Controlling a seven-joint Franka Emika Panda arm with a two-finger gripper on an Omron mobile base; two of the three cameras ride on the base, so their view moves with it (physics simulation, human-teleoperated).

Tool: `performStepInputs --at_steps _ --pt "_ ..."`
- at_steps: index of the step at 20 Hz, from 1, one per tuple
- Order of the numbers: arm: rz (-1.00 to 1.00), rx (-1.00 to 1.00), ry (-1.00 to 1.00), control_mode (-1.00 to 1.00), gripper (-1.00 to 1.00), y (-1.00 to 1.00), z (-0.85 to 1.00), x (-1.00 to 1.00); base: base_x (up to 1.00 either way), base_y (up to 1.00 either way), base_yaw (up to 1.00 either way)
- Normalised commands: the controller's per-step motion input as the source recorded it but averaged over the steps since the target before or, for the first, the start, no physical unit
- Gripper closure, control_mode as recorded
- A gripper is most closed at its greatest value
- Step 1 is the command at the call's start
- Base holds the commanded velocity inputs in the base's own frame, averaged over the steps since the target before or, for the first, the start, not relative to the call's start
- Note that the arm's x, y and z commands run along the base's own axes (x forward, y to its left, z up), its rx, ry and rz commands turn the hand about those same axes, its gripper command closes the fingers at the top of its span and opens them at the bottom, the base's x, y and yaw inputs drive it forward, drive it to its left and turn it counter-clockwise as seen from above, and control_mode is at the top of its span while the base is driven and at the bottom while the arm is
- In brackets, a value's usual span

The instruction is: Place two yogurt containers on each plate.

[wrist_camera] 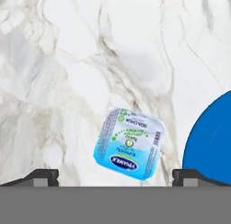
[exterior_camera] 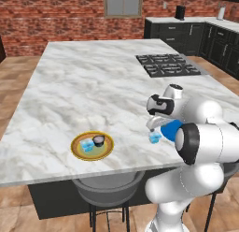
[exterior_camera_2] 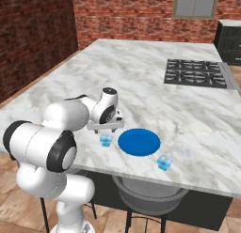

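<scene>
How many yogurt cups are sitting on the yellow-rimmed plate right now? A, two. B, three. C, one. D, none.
A: the yellow-rimmed plate holds a pale blue cup and a dark cup, while two other pale blue cups stand on the counter beside the blue plate, which carries none.
</scene>
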Motion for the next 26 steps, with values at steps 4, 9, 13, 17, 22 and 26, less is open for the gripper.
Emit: performStepInputs --at_steps 4,9,13,17,22,26 --pt "-0.23 0.00 0.04 -1.00 -1.00 0.00 -0.07 0.13 0.00 0.00 0.00" --pt "-0.10 0.00 0.01 -1.00 -1.00 0.00 -0.10 0.06 0.00 0.00 0.00" --pt "0.00 0.00 0.08 -1.00 -1.00 0.00 -0.12 0.07 0.00 0.00 0.00" --pt "0.00 0.00 0.04 -1.00 -1.00 0.00 -0.20 0.05 0.00 0.00 0.00" --pt "0.00 0.00 0.01 -1.00 -1.00 -0.01 -0.22 0.08 0.00 0.00 0.00" --pt "0.00 0.00 0.01 -1.00 -1.00 0.00 -0.21 0.16 0.00 0.00 0.00"
